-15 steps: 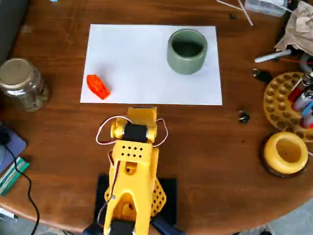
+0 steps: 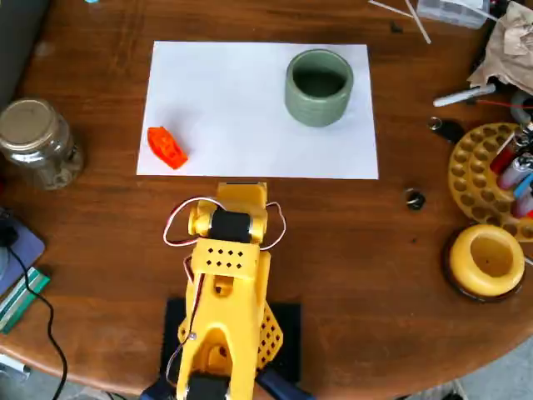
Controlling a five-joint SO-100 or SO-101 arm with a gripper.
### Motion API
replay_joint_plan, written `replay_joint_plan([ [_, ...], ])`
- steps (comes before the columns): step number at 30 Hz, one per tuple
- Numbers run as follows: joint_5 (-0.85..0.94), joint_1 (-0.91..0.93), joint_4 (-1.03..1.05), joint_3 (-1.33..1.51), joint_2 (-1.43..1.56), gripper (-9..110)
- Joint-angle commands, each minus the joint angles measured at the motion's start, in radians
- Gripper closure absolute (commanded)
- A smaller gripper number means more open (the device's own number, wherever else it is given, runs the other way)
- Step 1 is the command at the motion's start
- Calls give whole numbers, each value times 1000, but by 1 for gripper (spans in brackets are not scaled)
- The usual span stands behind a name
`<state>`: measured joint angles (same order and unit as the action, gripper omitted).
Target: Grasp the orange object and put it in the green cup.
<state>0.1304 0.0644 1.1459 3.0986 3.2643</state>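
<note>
You're at the start: the small lumpy orange plastic object (image 2: pixel 166 147) lies ungrasped at left of frame, well apart from the ribbed sage-green cup (image 2: pixel 319 87). Next, reach up-left. Gripper state: hidden, cannot tell.

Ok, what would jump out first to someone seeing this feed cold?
The white sheet of paper at the top centre of the overhead view, with the orange object at its lower left corner and the green cup upright at its upper right. Below it sits the folded yellow arm, jaws hidden.
</note>
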Motion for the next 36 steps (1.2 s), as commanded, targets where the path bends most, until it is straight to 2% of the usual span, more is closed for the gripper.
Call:
replay_joint_plan([
  [1,5,3,5,-2,-5,102],
  [36,-34,-5,3,0,-5,102],
])
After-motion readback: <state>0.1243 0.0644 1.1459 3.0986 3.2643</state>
